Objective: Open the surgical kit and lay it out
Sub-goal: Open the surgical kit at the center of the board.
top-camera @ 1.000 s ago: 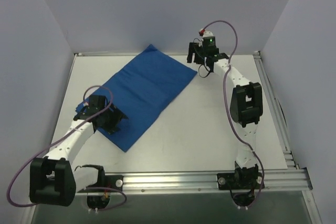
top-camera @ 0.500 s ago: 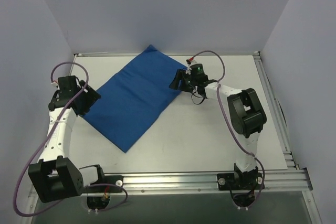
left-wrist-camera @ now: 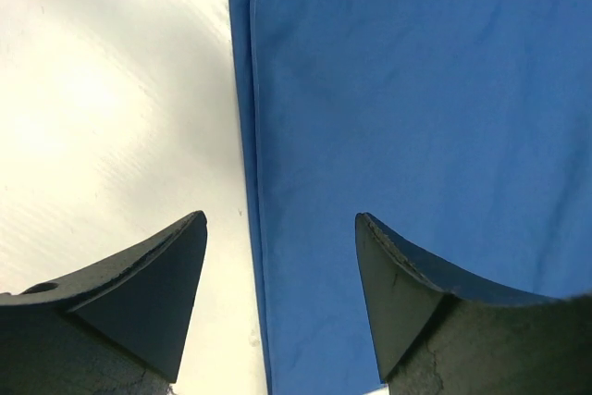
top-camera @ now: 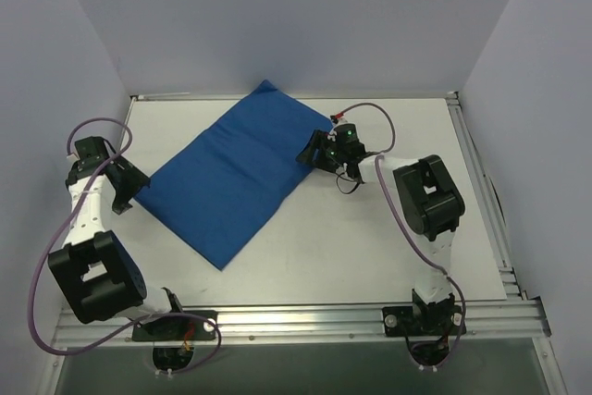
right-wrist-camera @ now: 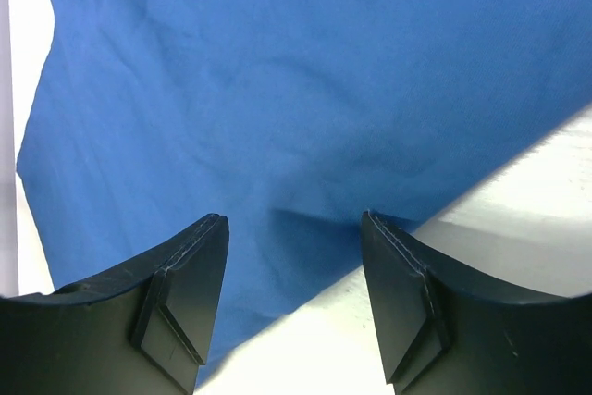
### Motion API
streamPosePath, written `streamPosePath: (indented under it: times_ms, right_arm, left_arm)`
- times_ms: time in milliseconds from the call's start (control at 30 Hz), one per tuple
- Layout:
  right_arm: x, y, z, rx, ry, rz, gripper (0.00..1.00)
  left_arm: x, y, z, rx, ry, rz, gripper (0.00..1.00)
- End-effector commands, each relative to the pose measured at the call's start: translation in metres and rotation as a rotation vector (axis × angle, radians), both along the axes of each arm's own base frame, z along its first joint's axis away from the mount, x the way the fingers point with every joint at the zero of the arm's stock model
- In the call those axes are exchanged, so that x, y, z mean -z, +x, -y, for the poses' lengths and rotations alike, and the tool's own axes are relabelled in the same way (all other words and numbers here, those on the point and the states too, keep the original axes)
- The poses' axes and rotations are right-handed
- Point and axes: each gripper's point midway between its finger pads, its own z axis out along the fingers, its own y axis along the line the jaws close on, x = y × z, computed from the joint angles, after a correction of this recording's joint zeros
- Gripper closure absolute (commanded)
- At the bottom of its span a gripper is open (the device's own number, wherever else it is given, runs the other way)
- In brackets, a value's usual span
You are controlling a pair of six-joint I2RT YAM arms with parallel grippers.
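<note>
Surgical kit (top-camera: 236, 173) folded shut, lying diagonal on the surface (top-camera: 370, 247), long axis near-left to far-right. Left pincer (left-wrist-camera: 279, 216) spread, empty, layered cloth edge dead ahead at the left corner. Right pincer (right-wrist-camera: 294, 216) spread, empty, over the opposite edge.

White table (top-camera: 370, 228), 1 item.
Royal-blue cloth wrap (top-camera: 239, 171): folded flat, lying diag. across left-centre, far corner nr back edge; stacked layer edges show at left end.
</note>
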Motion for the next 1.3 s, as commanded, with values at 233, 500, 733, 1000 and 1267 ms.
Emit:
streamPosePath:
  times_ms: [233,500,733,1000,1267]
  right_arm:
    - [-0.018,0.05,0.007,0.036,0.063,0.045,0.42]
    - [0.0,0.042,0.011,0.022,0.052,0.039,0.42]
    - [0.013,0.047,0.013,0.016,0.04,0.02,0.43]
    - [0.019,0.047,0.013,0.012,0.033,0.013,0.43]
    - [0.023,0.046,0.012,0.002,0.029,0.011,0.43]
  left_arm:
    - [0.017,0.065,-0.039,0.06,-0.007,0.054,0.3]
    - [0.047,0.086,-0.06,0.017,-0.07,0.038,0.36]
    - [0.061,0.092,-0.067,-0.012,-0.09,0.009,0.37]
    - [0.073,0.101,-0.072,-0.007,-0.099,-0.003,0.41]
    - [0.084,0.102,-0.066,-0.009,-0.135,-0.003,0.46]
